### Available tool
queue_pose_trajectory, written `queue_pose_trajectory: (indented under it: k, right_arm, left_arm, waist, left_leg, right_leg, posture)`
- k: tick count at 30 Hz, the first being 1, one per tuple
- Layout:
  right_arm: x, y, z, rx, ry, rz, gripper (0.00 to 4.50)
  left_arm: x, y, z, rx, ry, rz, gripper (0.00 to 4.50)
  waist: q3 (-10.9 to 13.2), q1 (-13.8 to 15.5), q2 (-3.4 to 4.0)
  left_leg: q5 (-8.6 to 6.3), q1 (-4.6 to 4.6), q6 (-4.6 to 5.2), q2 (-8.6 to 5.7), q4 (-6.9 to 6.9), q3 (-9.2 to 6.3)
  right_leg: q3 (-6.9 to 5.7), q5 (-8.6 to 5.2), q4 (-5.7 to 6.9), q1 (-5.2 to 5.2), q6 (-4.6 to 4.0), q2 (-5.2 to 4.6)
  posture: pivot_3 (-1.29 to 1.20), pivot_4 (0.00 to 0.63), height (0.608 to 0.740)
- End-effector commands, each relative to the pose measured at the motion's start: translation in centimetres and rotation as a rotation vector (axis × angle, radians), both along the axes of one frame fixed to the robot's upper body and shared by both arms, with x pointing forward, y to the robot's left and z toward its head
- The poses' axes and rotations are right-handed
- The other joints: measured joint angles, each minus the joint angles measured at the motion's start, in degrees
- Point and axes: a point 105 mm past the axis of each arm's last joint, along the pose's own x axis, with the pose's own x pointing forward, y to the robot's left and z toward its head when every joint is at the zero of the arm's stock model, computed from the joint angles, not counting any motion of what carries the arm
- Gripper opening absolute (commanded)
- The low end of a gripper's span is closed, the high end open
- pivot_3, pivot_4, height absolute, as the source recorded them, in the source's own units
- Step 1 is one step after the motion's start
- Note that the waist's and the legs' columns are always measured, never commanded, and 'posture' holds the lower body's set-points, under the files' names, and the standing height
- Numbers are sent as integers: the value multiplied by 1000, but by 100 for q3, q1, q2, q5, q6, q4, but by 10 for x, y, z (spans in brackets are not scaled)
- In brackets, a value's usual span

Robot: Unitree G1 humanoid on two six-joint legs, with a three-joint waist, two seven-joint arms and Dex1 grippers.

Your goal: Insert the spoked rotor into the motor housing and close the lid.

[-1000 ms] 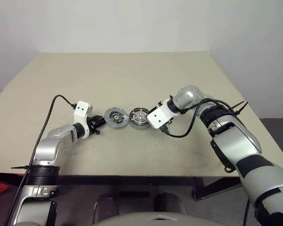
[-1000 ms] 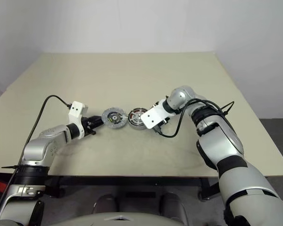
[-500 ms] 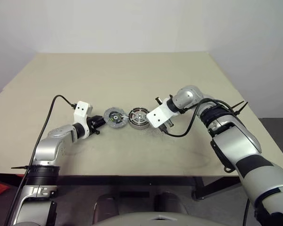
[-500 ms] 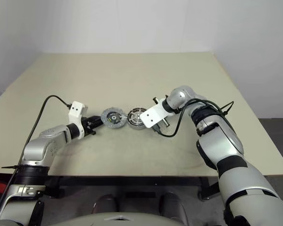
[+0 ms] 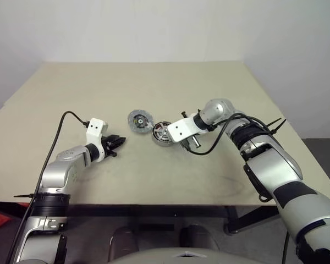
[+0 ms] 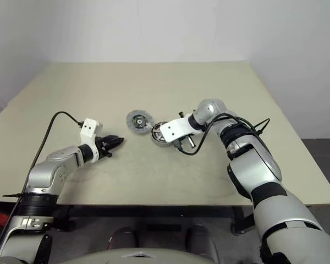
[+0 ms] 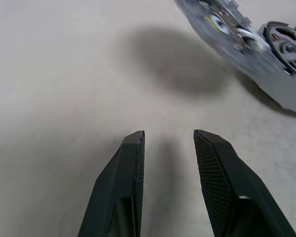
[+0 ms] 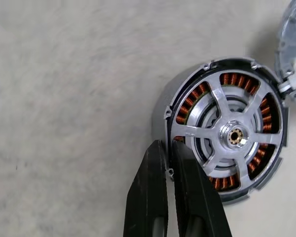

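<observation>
The motor housing [image 8: 187, 106] lies mid-table, copper windings showing between the silver spokes of the spoked rotor [image 8: 232, 136], which sits inside it. My right gripper [image 8: 166, 145] is shut on the housing's rim, reaching in from the right. The lid [image 5: 138, 121] lies just beyond and left of the housing [image 5: 162, 135], inner face up and tilted, touching it at one edge. My left gripper [image 7: 167, 143] is open with nothing between its fingers. It hovers low over the table, left of both parts and apart from the lid [image 7: 217, 24].
The parts rest on a beige table [image 5: 154, 181] with bare surface on all sides. A black cable [image 5: 60, 124] loops above my left arm, and another [image 5: 209, 151] hangs beside my right wrist. The table's front edge runs close below both arms.
My right gripper has shut on the housing's rim and rolled. The housing has turned, and the lid has swung away from my left gripper toward the back. The left arm has kept still.
</observation>
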Motion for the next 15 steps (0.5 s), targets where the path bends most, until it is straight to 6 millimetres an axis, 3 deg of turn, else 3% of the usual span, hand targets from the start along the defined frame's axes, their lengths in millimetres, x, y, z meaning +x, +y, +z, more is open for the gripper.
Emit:
queue_pose_trajectory:
  k: [1, 6, 15]
  right_arm:
    - [4, 9, 31, 129, 99, -127, 25]
    - [-6, 15, 41, 168, 248, -260, 25]
    - [-54, 15, 34, 129, 607, -615, 25]
  left_arm:
    - [2, 2, 10, -6, -51, 11, 1688]
    - [0, 2, 8, -8, -47, 16, 1688]
    - [-6, 7, 6, -6, -41, 32, 1688]
  waist:
    - [0, 12, 0]
    - [0, 45, 0]
    - [1, 210, -1]
  left_leg:
    - [0, -2, 0, 0, 0, 0]
    - [-2, -8, 3, 1, -1, -2]
    - [5, 25, -10, 1, -9, -3]
  right_leg:
    - [0, 0, -1, 0, 0, 0]
    - [-4, 0, -8, -2, 0, 0]
    - [-2, 0, -8, 3, 2, 1]
  posture:
    - [0, 0, 740]
    - [0, 0, 740]
    - [0, 0, 740]
